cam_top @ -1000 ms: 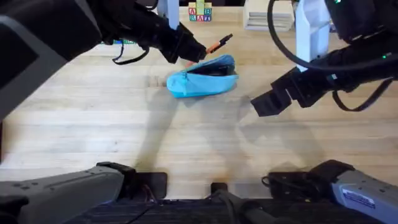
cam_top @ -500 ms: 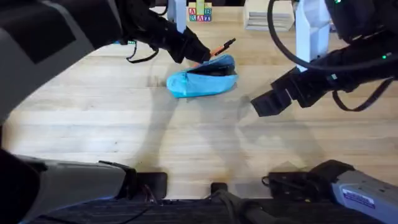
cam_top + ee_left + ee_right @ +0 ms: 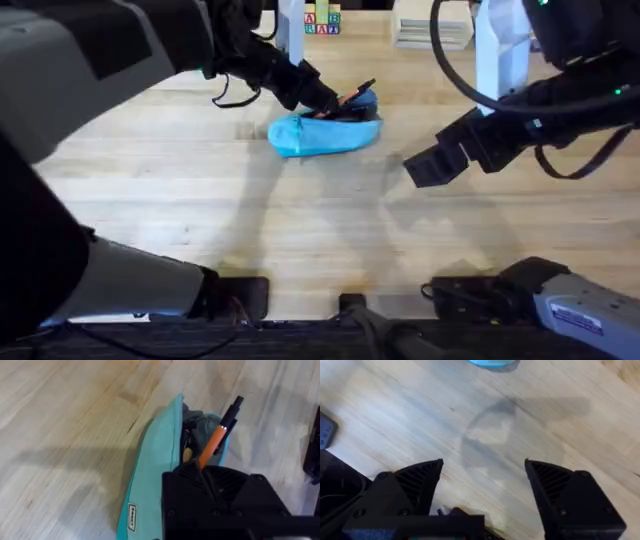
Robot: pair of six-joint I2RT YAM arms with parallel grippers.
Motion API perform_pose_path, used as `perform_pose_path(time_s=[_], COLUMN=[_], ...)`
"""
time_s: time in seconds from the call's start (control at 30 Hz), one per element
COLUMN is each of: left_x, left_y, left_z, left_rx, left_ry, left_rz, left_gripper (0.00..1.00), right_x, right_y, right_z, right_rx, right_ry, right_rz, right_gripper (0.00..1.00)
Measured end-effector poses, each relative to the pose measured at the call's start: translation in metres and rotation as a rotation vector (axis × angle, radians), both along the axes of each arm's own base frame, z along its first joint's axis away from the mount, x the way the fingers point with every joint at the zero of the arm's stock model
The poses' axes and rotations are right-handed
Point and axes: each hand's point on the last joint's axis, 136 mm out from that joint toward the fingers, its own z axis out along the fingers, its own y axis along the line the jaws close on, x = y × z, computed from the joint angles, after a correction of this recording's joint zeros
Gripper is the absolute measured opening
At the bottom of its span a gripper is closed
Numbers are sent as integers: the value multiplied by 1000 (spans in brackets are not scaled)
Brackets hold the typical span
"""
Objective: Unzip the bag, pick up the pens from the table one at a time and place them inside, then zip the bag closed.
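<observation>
Left tool [image 3: 318,98] pinching the orange-barrelled pen [image 3: 215,440], tip angled into the open bag [image 3: 322,132] near the worktop's [image 3: 200,210] far edge, so I can feed it in; right tool [image 3: 484,485] spread, idle.

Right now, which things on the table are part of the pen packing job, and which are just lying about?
Part of the job:
- bag, unzipped
- orange pen, held by the left gripper over the bag's opening
- right gripper, fingers open, above bare table

Lying about:
- toy blocks at the far edge
- white stack beside them
</observation>
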Motion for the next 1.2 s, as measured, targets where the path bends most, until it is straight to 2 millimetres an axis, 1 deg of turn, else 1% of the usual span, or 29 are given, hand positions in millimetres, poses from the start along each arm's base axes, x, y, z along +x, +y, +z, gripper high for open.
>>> perform_pose_path(time_s=[0.1, 0.2, 0.5, 0.63, 0.7, 0.77, 0.87, 0.9, 0.93, 0.97, 1.2], left_x=[0, 0, 0, -1, -1, -1, -2, -2, -3, -3, -3], left_y=[1, 2, 2, 2, 2, 2, 1, 0, 0, -1, -1], left_z=[-9, -14, -15, -15, -15, -15, -14, -14, -14, -14, -14], left_rx=[15, 24, 25, 25, 26, 26, 21, 18, 18, 18, 16], left_ry=[26, 39, 42, 41, 43, 41, 41, 43, 42, 42, 42], left_rz=[4, 6, 6, 4, 4, 1, -3, -4, -7, -8, -9], left_gripper=[42, 42, 42, 215, 275, 362, 818, 946, 979, 988, 993], right_x=[0, 0, 0, 0, 0, 0, 0, 0, 0, 0, 0], right_y=[0, 0, 0, 0, 0, 0, 0, 0, 0, 0, 0], right_z=[0, 0, 0, 0, 0, 0, 0, 0, 0, 0, 0], right_rx=[0, 0, 0, 0, 0, 0, 0, 0, 0, 0, 0], right_ry=[0, 0, 0, 0, 0, 0, 0, 0, 0, 0, 0], right_rz=[0, 0, 0, 0, 0, 0, 0, 0, 0, 0, 0], right_gripper=[998, 998, 998, 998, 998, 998, 998, 998, 998, 998, 998])
